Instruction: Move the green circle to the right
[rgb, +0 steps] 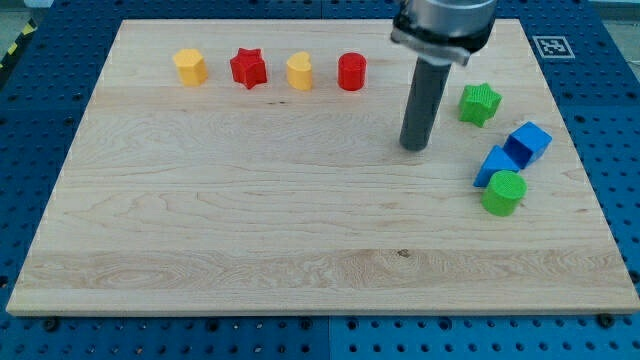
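The green circle (503, 193) is a round green block at the view's right, touching the lower side of a blue triangle-like block (493, 163). My tip (414, 146) rests on the wooden board (250, 230), up and to the left of the green circle, with a clear gap between them. A green star (479, 104) lies to the right of the rod, and a blue cube (528, 142) sits just above and right of the blue triangle block.
A row of blocks lies near the view's top: a yellow hexagon (190, 67), a red star (248, 68), a yellow heart (299, 72) and a red cylinder (351, 72). The board's right edge is close beyond the green circle.
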